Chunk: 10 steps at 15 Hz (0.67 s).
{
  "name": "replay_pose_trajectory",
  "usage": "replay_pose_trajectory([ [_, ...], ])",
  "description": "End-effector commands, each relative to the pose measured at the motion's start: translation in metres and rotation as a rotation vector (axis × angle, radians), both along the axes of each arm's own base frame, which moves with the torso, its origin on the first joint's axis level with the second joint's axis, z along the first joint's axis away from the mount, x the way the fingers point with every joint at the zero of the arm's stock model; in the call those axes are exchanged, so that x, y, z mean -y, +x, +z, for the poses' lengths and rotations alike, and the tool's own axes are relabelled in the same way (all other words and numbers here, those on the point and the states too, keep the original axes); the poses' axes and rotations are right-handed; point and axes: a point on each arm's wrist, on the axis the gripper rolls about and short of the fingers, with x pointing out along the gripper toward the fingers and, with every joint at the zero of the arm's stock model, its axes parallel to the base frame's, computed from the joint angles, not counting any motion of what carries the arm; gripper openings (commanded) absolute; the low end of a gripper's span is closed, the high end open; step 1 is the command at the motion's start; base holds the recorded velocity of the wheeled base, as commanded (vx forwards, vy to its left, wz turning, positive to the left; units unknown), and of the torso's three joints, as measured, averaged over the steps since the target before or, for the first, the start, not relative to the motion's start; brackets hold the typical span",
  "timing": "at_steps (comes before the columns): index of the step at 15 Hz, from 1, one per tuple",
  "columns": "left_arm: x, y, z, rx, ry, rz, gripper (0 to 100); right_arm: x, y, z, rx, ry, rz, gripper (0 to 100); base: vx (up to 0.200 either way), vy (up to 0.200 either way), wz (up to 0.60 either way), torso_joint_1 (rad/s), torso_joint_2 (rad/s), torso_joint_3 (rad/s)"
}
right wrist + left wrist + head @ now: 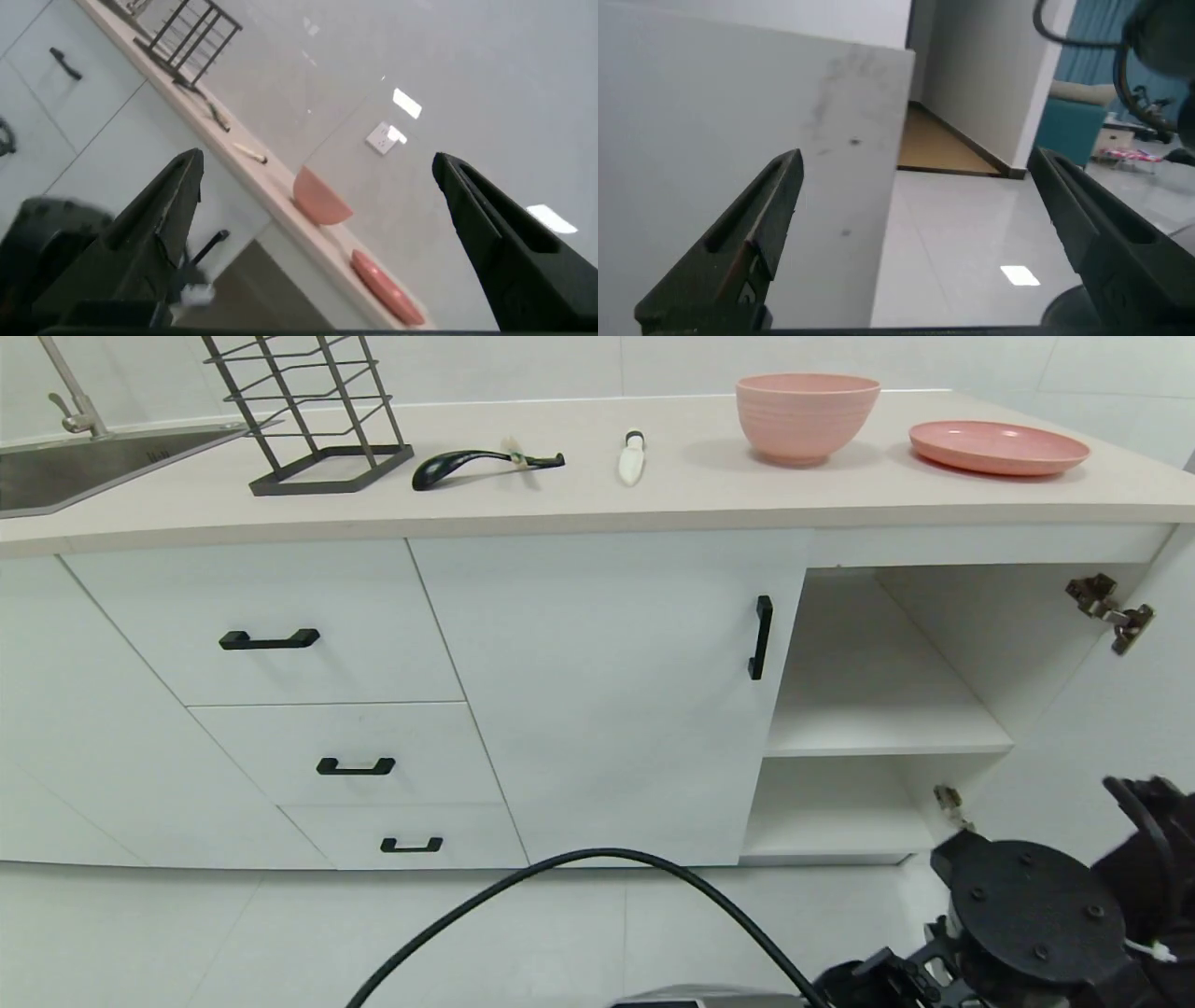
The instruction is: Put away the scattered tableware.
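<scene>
On the beige countertop stand a pink bowl and, to its right, a flat pink plate. Left of the bowl lie a small white utensil and a black ladle. The bowl and plate also show far off between the fingers of my right gripper, which is open and holds nothing. My left gripper is open too, with nothing in it, beside a white panel above the floor.
A black wire rack stands left of the ladle, with a sink and tap at the far left. The right cabinet stands open, showing two bare shelves; its door swings right. Drawers and a shut door fill the left.
</scene>
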Motion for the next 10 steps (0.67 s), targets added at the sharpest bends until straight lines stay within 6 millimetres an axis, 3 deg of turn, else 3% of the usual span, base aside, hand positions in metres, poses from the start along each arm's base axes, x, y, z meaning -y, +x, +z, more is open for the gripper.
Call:
replay_pose_trajectory([
  [1,-0.032,0.027,0.029,-0.001,0.003,0.071,100,0.0,0.004,-0.016,-0.064,0.009,0.006,100,0.0,0.0,0.0,0.0,0.0,0.0],
  [3,-0.077,0.035,0.022,-0.022,0.072,0.13,100,0.001,0.007,-0.038,-0.152,0.023,0.006,100,0.0,0.0,0.0,0.0,0.0,0.0],
  [6,-0.177,0.034,0.013,-0.007,0.159,0.262,100,0.002,0.01,-0.05,-0.241,0.043,0.01,100,0.0,0.0,0.0,0.0,0.0,0.0],
  [10,-0.312,0.026,0.057,0.087,0.109,0.534,100,0.002,0.014,-0.059,-0.343,0.061,0.005,100,0.0,0.0,0.0,0.0,0.0,0.0],
])
